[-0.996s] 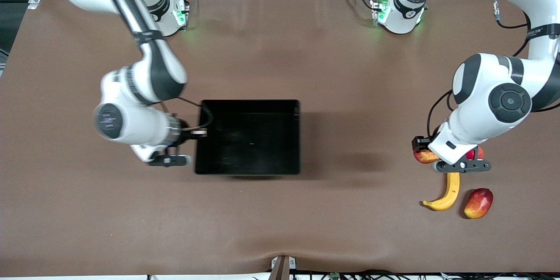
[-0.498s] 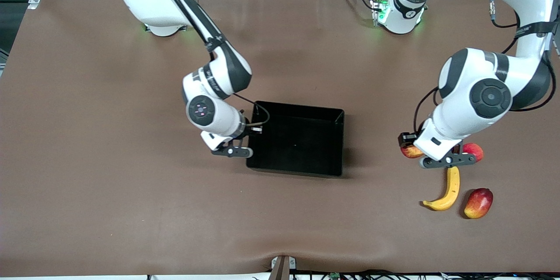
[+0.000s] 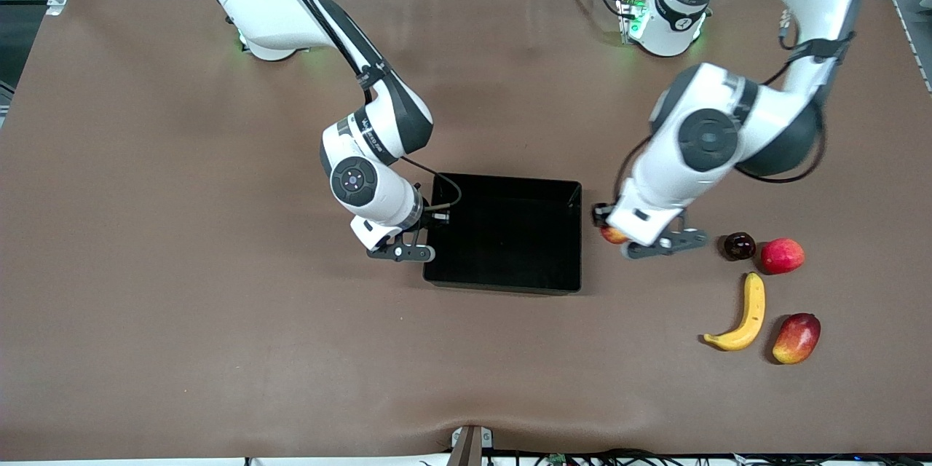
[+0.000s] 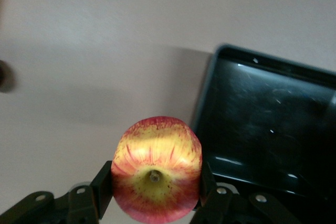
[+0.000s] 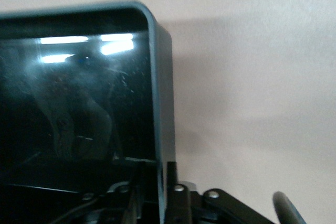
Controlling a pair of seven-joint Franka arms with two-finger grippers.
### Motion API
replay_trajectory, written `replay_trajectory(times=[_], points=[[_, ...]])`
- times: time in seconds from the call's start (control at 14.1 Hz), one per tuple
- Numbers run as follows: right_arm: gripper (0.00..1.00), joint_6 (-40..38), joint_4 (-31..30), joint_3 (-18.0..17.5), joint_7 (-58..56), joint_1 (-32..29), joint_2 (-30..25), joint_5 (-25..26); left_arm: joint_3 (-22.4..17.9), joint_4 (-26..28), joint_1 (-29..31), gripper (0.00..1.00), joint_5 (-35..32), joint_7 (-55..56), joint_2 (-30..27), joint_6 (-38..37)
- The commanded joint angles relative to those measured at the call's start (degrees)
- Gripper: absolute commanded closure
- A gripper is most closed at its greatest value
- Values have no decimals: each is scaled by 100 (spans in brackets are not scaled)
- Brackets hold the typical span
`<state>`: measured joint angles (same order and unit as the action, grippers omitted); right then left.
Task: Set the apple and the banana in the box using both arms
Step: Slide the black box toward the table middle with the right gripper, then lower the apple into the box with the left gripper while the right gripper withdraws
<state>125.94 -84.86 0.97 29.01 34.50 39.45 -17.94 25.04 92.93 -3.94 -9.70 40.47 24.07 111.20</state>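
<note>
My left gripper [image 3: 619, 237] is shut on the apple [image 3: 611, 235], red with yellow streaks, and holds it above the table just beside the box wall at the left arm's end. In the left wrist view the apple [image 4: 156, 169] sits between the fingers [image 4: 103, 184], stem dimple facing the camera, with the box [image 4: 273, 124] close by. My right gripper [image 3: 435, 220] is letting go of the wall of the black box [image 3: 510, 233] at the right arm's end; the right wrist view shows the wall [image 5: 160, 77] between its fingers [image 5: 173, 182]. The banana [image 3: 743, 313] lies on the table.
A smooth pinkish-red round fruit [image 3: 782, 255] and a small dark round fruit [image 3: 738, 246] lie just farther from the front camera than the banana. A red-and-yellow mango [image 3: 796, 338] lies beside the banana toward the left arm's end.
The right gripper dragged the box toward the left arm's end. The left gripper carried the apple away from the fruit group toward the box, uncovering the dark fruit.
</note>
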Motion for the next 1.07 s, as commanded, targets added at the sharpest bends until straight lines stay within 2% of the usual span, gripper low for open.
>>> replay_trajectory(times=[0.0, 0.21, 0.36, 0.71, 0.85, 1.0], points=[[0, -366, 495, 61, 35, -135, -60, -52, -35, -407, -484, 100, -147, 417, 466, 24], [0, -974, 1040, 87, -9, -461, -104, 53, -35, -504, -678, 100, -138, 541, 827, 349], [0, -1141, 1243, 149, -53, -636, -148, 395, -43, -504, -810, 100, -155, 541, 1081, 613], [0, -2256, 1481, 342, -123, -1268, -622, 467, -52, -478, -969, 100, -516, 567, 1618, 851], [0, -2626, 1455, 342, -255, -1533, -1043, 537, -52, -461, -1039, 100, -516, 559, 1724, 851], [0, -3222, 1419, 368, -273, -1770, -1368, 791, -52, -452, -1057, 93, -507, 576, 1759, 851]])
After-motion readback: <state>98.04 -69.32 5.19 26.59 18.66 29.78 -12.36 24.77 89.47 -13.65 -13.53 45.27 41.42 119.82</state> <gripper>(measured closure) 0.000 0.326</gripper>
